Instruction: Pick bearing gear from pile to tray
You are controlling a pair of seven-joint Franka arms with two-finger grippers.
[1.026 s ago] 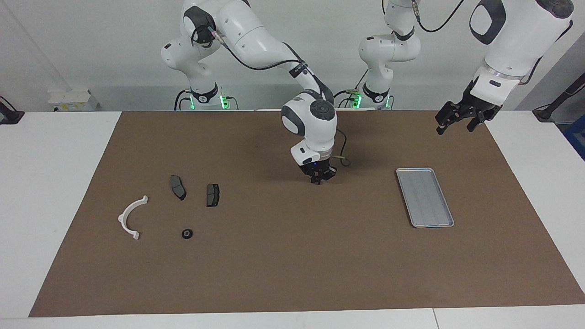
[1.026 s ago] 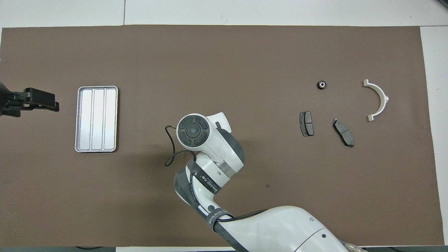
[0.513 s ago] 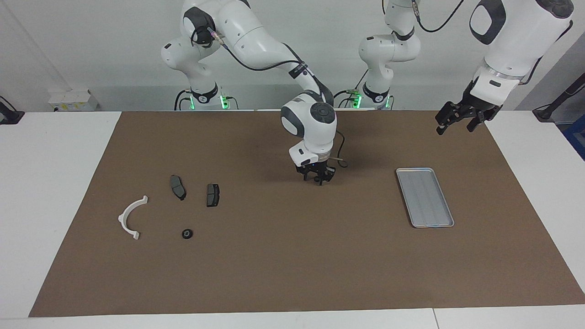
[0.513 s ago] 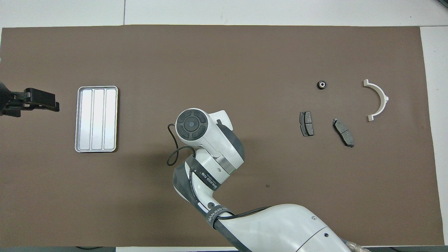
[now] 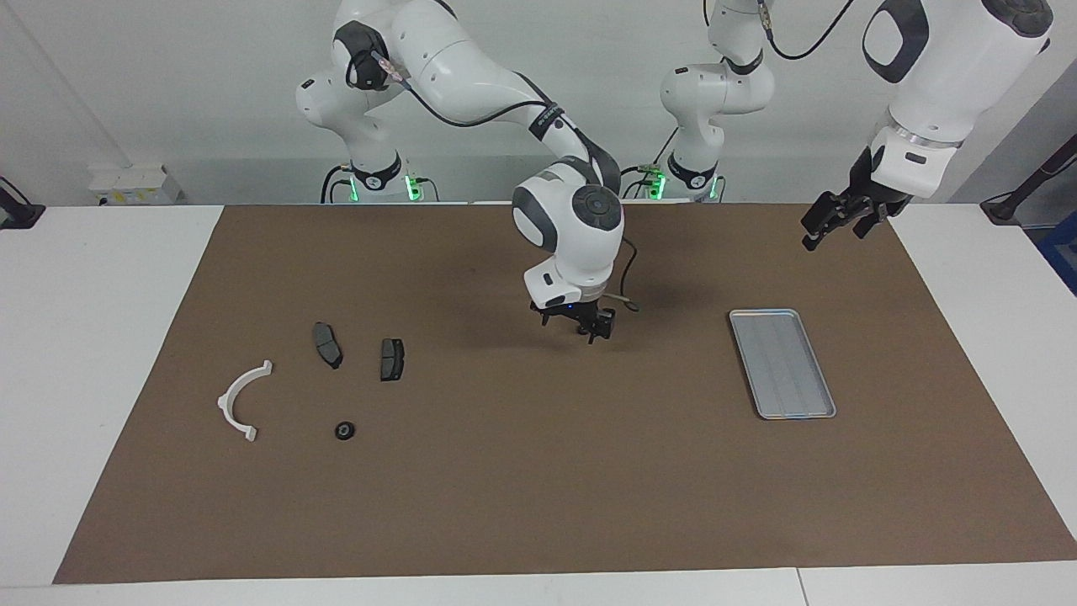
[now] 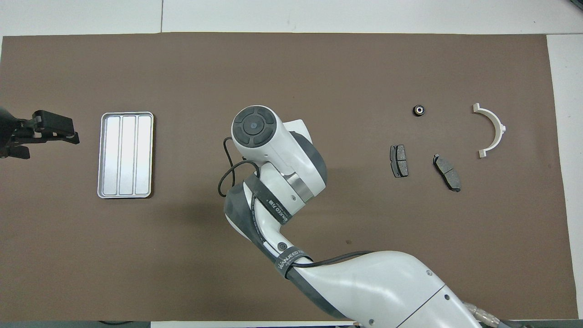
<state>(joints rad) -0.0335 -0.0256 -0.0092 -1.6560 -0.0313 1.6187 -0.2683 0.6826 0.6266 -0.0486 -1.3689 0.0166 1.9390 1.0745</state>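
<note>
A: One small black bearing gear (image 5: 343, 430) lies on the brown mat (image 5: 538, 471), in the pile by the white half-ring (image 5: 241, 401), well apart from the right gripper (image 5: 574, 324).

B: That gripper hangs over another small black gear between pile and tray (image 5: 782, 363), fingers spread, holding nothing.

A: Its fingers are hidden from overhead by its wrist.

B: The left gripper (image 5: 833, 220) waits, open and empty, past the tray.

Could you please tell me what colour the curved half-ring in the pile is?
The half-ring is plain white, clearest in the overhead view.
</note>
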